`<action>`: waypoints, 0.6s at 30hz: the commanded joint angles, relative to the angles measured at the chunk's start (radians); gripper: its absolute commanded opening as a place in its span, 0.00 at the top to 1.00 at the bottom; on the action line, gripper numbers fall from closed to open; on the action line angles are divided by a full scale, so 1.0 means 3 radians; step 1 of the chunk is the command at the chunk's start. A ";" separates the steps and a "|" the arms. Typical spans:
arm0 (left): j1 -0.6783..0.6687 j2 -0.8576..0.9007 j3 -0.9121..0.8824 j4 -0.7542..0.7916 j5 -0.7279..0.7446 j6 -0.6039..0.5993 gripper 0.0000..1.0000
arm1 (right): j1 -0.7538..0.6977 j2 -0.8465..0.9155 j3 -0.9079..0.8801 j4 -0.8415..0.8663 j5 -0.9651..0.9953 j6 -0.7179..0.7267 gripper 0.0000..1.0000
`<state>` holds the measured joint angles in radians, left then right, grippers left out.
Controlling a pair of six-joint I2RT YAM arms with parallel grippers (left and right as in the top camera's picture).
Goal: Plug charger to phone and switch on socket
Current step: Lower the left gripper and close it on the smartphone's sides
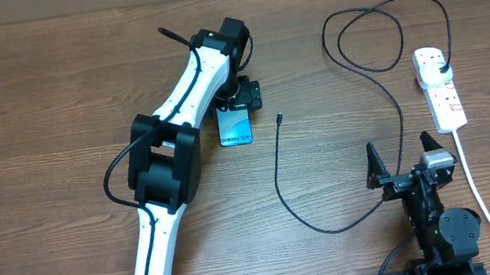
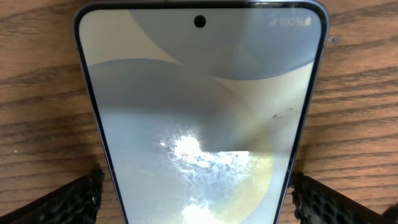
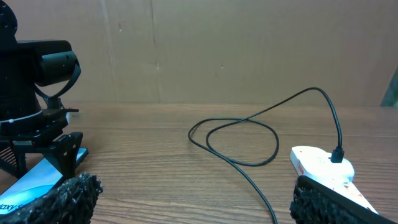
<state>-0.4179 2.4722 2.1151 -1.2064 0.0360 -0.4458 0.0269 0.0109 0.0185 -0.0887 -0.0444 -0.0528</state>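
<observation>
The phone (image 1: 236,127) lies flat on the table with its blue screen up. It fills the left wrist view (image 2: 199,93) and shows at the lower left of the right wrist view (image 3: 38,182). My left gripper (image 1: 238,96) is open and low over the phone's far end. Its fingers (image 2: 198,199) straddle the phone's sides. The charger (image 1: 277,175) lies loose, with its connector tip (image 1: 278,118) just right of the phone, apart from it. Its black plug (image 1: 441,65) sits in the socket (image 1: 442,96). My right gripper (image 1: 407,161) is open and empty, near the front edge.
The cable makes a loop (image 1: 373,40) at the back right, also visible in the right wrist view (image 3: 242,134). The strip's thick white cord (image 1: 478,190) runs toward the front right. The left arm (image 1: 172,146) lies diagonally across the left of the table.
</observation>
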 commanded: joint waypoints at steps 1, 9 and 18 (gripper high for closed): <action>0.0011 0.0144 -0.0130 0.0045 0.0231 -0.0023 0.00 | 0.0017 -0.0027 -0.0034 0.0023 0.0020 -0.0014 0.00; 0.0014 0.0144 -0.0130 0.0032 0.0231 -0.0024 0.00 | 0.0017 -0.0027 -0.0034 0.0023 0.0020 -0.0014 0.00; 0.0000 0.0144 -0.0130 0.0024 0.0215 -0.0023 0.00 | 0.0017 -0.0027 -0.0034 0.0023 0.0020 -0.0014 0.00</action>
<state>-0.4171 2.4722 2.1151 -1.2068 0.0372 -0.4458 0.0269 0.0109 0.0185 -0.0891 -0.0444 -0.0528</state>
